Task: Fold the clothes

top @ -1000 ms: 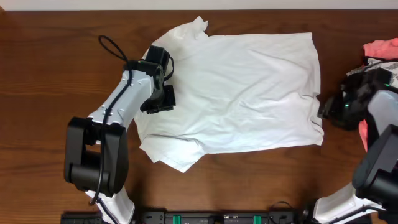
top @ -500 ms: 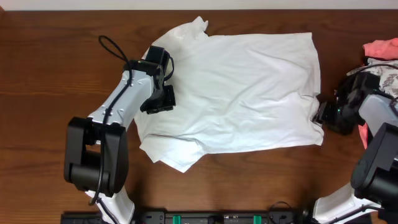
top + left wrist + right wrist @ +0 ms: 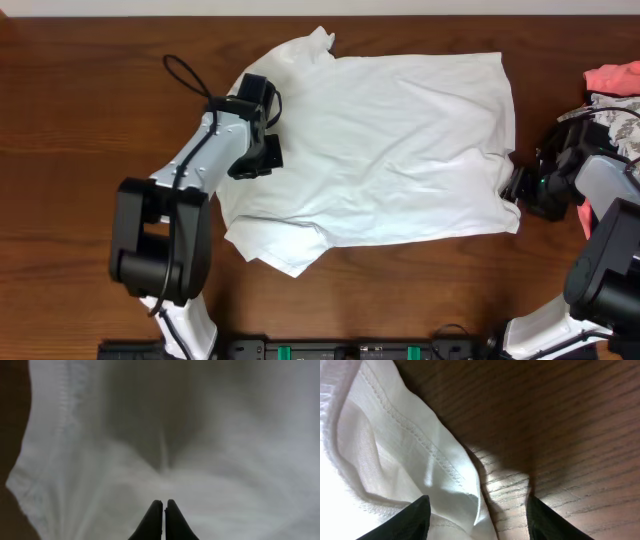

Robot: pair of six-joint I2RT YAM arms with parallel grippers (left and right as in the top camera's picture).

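White cloth lies under our left fingers (image 3: pixel 155 521), shut on nothing just above the T-shirt (image 3: pixel 390 140). Our right fingers (image 3: pixel 405 520) stand released, straddling the right hem. The shirt lies spread on the wooden surface (image 3: pixel 80 120). We judge the first fold is starting; next, the right fingers must close on that hem.

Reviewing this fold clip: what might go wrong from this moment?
1. The left gripper is shut on only a thin pucker of the T-shirt; lifting may let it slip.
2. The right gripper is open with just the hem between its jaws; closing may miss or catch one layer.
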